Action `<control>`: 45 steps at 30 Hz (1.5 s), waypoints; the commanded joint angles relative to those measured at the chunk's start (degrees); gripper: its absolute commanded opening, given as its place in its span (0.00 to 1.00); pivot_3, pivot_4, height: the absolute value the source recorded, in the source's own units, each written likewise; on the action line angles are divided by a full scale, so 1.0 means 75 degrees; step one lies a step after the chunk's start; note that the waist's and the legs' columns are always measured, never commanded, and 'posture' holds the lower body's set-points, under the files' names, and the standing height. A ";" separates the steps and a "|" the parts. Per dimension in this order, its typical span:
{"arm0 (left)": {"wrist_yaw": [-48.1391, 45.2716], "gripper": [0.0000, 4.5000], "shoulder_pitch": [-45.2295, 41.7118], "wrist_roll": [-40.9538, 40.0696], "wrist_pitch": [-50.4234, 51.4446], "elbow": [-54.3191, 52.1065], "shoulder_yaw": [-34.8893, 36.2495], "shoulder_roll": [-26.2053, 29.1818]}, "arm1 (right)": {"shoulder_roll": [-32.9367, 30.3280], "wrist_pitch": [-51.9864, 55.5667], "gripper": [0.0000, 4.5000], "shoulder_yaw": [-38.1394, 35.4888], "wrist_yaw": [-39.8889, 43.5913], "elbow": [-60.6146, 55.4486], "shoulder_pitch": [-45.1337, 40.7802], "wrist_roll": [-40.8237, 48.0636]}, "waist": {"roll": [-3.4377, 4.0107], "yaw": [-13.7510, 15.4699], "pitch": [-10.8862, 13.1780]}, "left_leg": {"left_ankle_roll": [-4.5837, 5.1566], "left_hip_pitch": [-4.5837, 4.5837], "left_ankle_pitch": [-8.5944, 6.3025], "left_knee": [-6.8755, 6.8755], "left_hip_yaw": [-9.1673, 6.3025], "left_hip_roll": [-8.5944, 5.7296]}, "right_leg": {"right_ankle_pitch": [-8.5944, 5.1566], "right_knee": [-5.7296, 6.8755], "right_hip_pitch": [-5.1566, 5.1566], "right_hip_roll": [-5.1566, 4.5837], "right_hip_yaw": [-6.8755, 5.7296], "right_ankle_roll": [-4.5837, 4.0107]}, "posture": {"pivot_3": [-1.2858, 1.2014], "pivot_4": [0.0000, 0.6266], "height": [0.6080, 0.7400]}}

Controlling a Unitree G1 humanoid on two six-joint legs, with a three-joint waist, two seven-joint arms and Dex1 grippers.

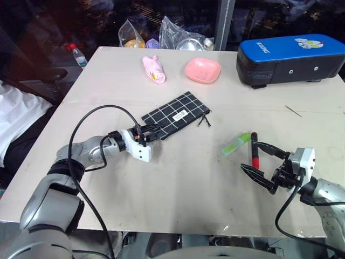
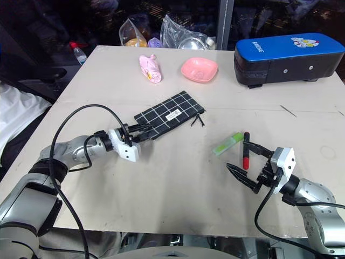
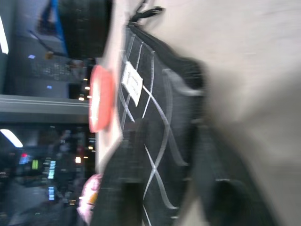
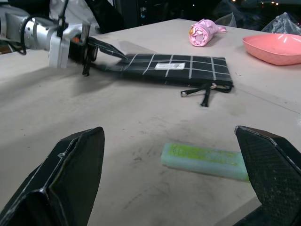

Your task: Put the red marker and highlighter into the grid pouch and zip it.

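Both grippers placed: left gripper clamps the grid pouch corner as my anchor; right gripper gapes empty near the highlighter, right of the pouch.

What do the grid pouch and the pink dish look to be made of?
Grid pouch: likely woven fabric, matte black with thin white lines and a sewn white label; it lies flat and limp. Pink dish: probably plastic, perhaps silicone; smooth and evenly coloured with a soft sheen.

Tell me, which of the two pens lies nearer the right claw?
The red marker, half red, half black, lies right by the open right claw. The light-green highlighter lies just beyond it, toward the grid pouch.
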 commanded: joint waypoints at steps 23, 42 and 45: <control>-0.4523 0.01 0.1474 -0.8325 0.4201 -0.4178 0.0980 -0.1402 | 0.0361 0.0063 1.00 0.0401 -0.0879 -0.0045 -0.1086 -0.0619 | -0.0009 -0.0182 0.0004 | -0.0036 -0.0001 0.0021 0.0011 0.0000 0.0007 | 0.0001 0.0017 -0.0003 -0.0003 0.0003 0.0000 | 0.52 0.24 1.00; -0.5476 0.01 0.2405 -0.8062 0.6188 -0.5901 0.1584 -0.2318 | 0.1323 0.2177 1.00 0.1191 -0.4081 0.0059 -0.3857 -0.2153 | -0.0010 -0.0154 0.0006 | -0.0054 0.0002 0.0031 0.0009 0.0002 0.0000 | 0.0000 0.0034 -0.0014 0.0021 0.0023 -0.0002 | 0.52 0.24 1.00; -0.5436 0.01 0.2481 -0.7607 0.5987 -0.5885 0.1553 -0.2361 | 0.1409 0.2486 1.00 0.1188 -0.4396 0.0234 -0.4267 -0.2318 | -0.0010 -0.0157 0.0007 | -0.0053 -0.0001 0.0031 0.0007 0.0007 0.0001 | 0.0000 0.0035 -0.0022 0.0021 0.0029 -0.0002 | 0.52 0.24 1.00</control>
